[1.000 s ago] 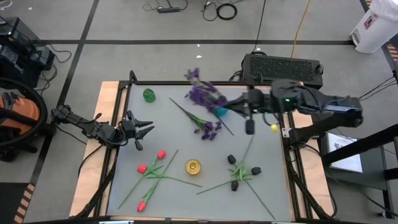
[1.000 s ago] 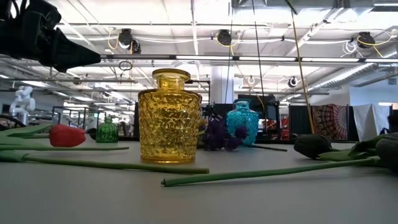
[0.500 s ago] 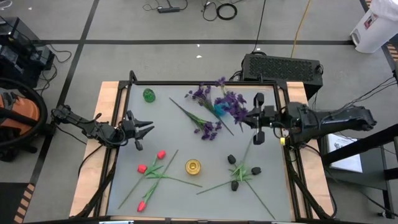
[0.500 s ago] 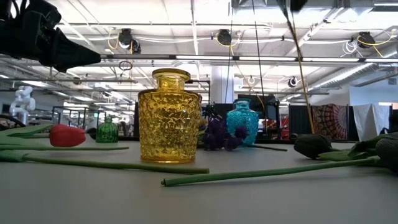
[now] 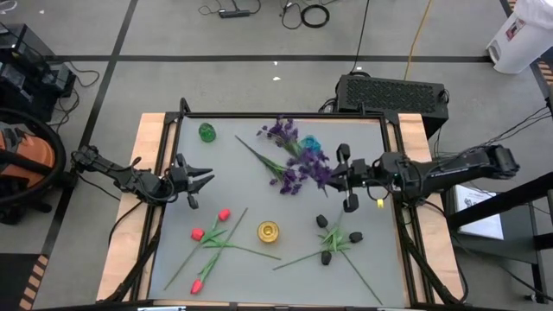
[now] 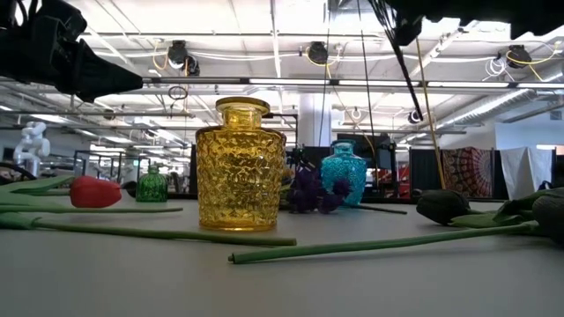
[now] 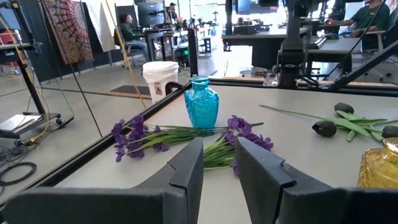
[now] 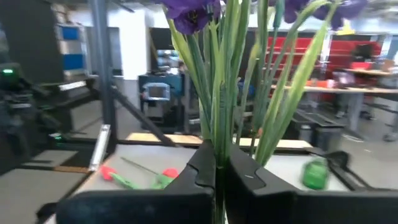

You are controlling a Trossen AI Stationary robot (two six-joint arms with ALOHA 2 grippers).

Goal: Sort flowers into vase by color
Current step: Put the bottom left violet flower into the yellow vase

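My right gripper (image 5: 339, 172) is shut on a bushy purple spray (image 5: 314, 164) and hangs above the table's right half, just near of the blue vase (image 5: 309, 142). Two more purple sprays (image 5: 282, 132) (image 5: 290, 178) lie flat on the table beside that vase. Red tulips (image 5: 208, 233) lie near left, and black-headed blooms (image 5: 333, 238) near right. The yellow vase (image 5: 268, 231) stands between them, and the green vase (image 5: 206, 131) stands far left. My left gripper (image 5: 197, 177) waits open at the left edge. My right gripper pinches the purple spray's bundle of green stems (image 8: 217, 149) between its two fingers. The fingers come about level from the table's right. The spray is lifted clear, and its purple heads (image 8: 187, 10) reach out beyond the fingertips toward the table's left.
A raised black frame (image 5: 276, 116) borders the table. A black box (image 5: 393, 92) sits just beyond the far right corner. Long green stems (image 6: 379, 242) stretch across the near part of the table around the yellow vase (image 6: 240, 167). Bare grey tabletop (image 5: 233, 177) lies between my left gripper and the sprays.
My right gripper has lowered the purple spray, and the arm has stretched out lower. The spray's heads have swung from beyond the vase to its near side. My left arm has kept still.
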